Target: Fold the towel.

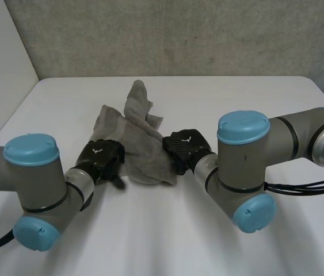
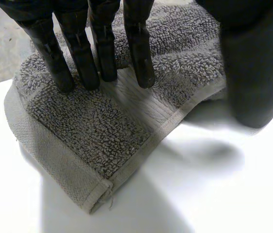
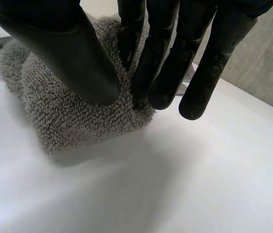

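One bunched towel (image 1: 141, 135), left robot hand (image 1: 100, 156) pressing, right robot hand (image 1: 183, 145) pinching

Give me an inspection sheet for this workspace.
Surface: white table.
Job's things: grey towel, crumpled, not yet folded, one part bunched up at the far side.
Clutter: nothing seen.
Hands: left hand open, straight fingers pressing the towel near a hemmed corner; right hand pinching a fold at the towel's edge between thumb and fingers.
Stray cables: nothing seen.
Surroundings: grey wall behind the table.
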`<state>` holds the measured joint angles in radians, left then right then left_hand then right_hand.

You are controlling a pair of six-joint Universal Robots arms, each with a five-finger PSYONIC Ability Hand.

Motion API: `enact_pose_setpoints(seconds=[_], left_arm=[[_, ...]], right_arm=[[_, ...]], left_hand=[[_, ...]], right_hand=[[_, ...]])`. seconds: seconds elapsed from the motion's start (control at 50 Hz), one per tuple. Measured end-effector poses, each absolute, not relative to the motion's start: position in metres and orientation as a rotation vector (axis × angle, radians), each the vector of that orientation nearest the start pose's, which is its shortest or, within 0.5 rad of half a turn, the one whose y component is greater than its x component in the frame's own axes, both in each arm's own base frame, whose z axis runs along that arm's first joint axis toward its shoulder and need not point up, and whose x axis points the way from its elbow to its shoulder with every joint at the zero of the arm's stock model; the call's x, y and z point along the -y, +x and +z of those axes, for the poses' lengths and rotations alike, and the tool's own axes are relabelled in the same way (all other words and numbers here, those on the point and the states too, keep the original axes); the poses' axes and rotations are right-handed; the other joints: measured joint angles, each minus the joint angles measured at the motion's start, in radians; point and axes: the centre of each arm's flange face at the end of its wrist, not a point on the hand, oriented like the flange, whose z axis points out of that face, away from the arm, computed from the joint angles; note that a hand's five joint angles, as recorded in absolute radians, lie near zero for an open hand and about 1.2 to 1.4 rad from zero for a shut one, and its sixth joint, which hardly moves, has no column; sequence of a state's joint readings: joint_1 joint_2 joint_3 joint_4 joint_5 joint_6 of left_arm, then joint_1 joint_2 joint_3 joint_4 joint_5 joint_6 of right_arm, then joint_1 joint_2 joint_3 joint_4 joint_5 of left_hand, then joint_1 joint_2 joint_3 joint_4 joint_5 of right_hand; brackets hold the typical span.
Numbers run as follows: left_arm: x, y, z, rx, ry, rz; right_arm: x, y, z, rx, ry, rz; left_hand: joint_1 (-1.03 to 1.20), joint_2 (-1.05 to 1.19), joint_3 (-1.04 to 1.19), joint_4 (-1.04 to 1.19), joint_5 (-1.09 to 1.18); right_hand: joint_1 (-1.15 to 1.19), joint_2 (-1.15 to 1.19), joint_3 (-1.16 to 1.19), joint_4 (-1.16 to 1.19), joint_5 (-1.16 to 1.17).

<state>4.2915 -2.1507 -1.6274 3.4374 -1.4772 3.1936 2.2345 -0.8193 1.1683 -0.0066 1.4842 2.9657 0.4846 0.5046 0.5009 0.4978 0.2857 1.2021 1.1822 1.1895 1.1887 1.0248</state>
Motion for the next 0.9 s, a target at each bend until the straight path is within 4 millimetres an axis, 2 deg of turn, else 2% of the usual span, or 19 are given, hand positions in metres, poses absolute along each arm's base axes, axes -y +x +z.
enact_pose_setpoints(seconds=[0.3, 0.46, 0.66, 0.9], left_arm=[[0.286, -0.286, 0.115, -2.714, 0.762, -1.976], [0.283, -0.291, 0.116, -2.701, 0.773, -2.014], [0.272, -0.302, 0.119, -2.668, 0.805, -2.117], [0.265, -0.305, 0.126, -2.532, 0.811, -2.326]], right_arm=[[0.244, 0.366, 0.139, -2.114, -0.975, -1.508], [0.242, 0.364, 0.144, -2.109, -0.961, -1.511], [0.234, 0.363, 0.168, -2.053, -0.903, -1.5], [0.224, 0.359, 0.202, -1.971, -0.808, -1.483]], left_hand=[[0.0, 0.0, 0.0, 0.0, 0.001], [0.0, 0.0, 0.0, -0.002, -0.004], [-0.057, -0.063, -0.055, -0.063, -0.067], [-0.057, -0.068, -0.058, -0.063, -0.072]], right_hand=[[0.004, 0.008, 0.006, 0.006, 0.005], [0.104, 0.125, 0.142, 0.145, 0.138], [0.107, 0.126, 0.144, 0.151, 0.138], [0.11, 0.139, 0.144, 0.152, 0.138]])
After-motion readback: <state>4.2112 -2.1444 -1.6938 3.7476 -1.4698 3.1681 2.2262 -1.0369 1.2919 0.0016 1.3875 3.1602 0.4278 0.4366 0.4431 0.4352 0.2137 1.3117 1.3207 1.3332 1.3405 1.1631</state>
